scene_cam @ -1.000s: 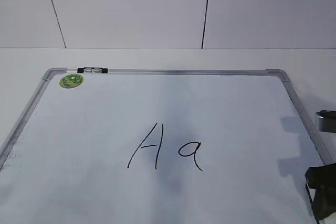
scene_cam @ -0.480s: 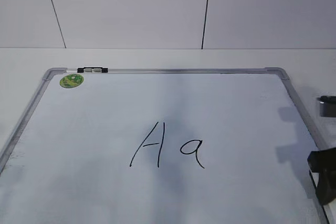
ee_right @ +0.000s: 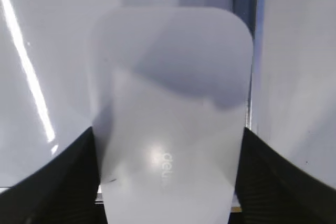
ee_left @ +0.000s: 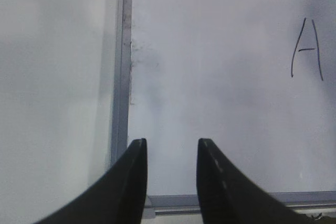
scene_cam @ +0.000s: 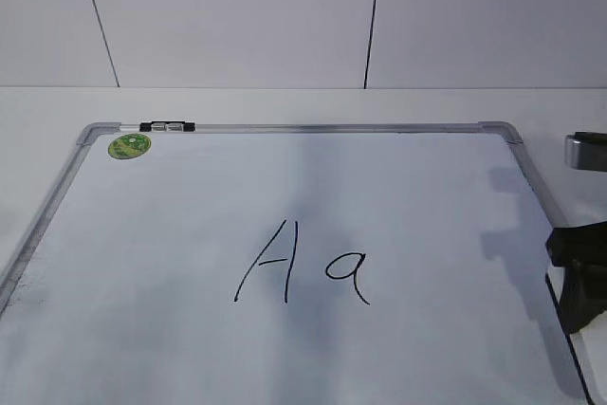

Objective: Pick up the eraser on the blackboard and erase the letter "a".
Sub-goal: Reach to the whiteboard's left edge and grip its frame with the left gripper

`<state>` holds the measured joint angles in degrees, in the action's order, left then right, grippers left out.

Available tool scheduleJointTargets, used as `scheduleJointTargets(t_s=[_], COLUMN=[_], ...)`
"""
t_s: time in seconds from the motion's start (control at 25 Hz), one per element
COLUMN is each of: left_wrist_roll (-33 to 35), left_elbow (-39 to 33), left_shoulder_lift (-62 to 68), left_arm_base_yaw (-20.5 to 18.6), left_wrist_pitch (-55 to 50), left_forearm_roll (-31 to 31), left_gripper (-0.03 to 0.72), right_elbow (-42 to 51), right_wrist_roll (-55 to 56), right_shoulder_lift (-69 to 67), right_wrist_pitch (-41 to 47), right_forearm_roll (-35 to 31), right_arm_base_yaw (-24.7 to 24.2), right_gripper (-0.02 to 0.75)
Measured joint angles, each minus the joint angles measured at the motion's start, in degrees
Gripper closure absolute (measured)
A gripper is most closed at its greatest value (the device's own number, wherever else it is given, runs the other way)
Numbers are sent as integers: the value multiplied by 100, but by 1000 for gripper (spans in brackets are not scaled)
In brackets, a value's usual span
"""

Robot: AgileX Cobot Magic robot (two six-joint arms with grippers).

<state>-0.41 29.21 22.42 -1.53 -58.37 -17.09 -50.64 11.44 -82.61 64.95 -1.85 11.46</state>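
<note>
The blackboard (scene_cam: 190, 225) is a white dry-erase board in a grey frame, lying flat. A small handwritten letter "a" (scene_cam: 348, 275) sits near its middle, just right of a taller capital "A" (scene_cam: 268, 263). The white eraser (ee_right: 170, 114) fills the right wrist view, held between the two black fingers of my right gripper (ee_right: 168, 182), which presses on both its long sides. From outside, the right gripper (scene_cam: 580, 277) shows at the board's right edge, well right of the "a". My left gripper (ee_left: 172, 148) is open and empty over the board's (ee_left: 210, 77) near-left corner.
A round green sticker (scene_cam: 128, 146) marks the board's far-left corner, with a black-and-clear clip (scene_cam: 167, 126) on the top frame beside it. The board's grey frame (ee_right: 244, 3) runs just behind the eraser. White tabletop surrounds the board, and a white panelled wall stands behind.
My right gripper has risen along the right edge of the exterior view, and its shadow on the board has shifted up with it. The left gripper and the letters are unchanged.
</note>
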Motion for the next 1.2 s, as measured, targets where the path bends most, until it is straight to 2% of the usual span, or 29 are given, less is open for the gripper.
scheduleJointTargets(t_s=[0.28,0.48,0.88,1.04,1.2], left_wrist_roll=[0,-19,-19,-8,1], left_elbow=[164,922,2820,3184,3255], left_shoulder_lift=[1511,2809,5281,5903,6437], left_arm_base_yaw=[0,0,0,0,0], left_wrist_pitch=[23,112,72,108,204], left_forearm_roll=[0,0,59,202,413], left_gripper=[412,381,379,378,379], right_elbow=[-49,-49,-126,-409,-742], right_wrist_roll=[-160,-249,-371,-393,-393], right_shoulder_lift=[0,0,0,0,0], right_wrist_pitch=[113,113,258,392,414], right_forearm_roll=[-320,-477,-486,-433,-390], right_arm_base_yaw=[8,8,108,108,108], right_gripper=[200,200,200,200,200])
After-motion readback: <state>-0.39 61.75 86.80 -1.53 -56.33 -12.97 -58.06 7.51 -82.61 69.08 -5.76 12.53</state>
